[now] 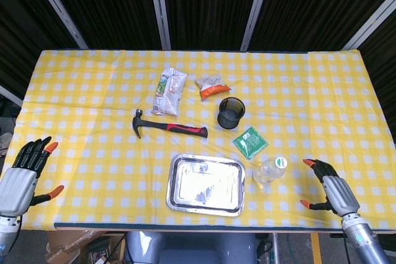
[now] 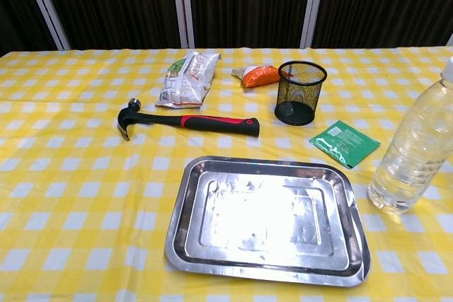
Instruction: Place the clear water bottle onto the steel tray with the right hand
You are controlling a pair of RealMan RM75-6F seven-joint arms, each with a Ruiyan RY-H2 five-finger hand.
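Water bottle [image 1: 270, 172] upright, right hand [image 1: 331, 191] spread, empty

My head cam looks steeply down on the whole bench [image 1: 80, 85]; chest cam sits low and close, facing across it. Both catch the tray [image 1: 206, 184] [image 2: 265, 218] area.
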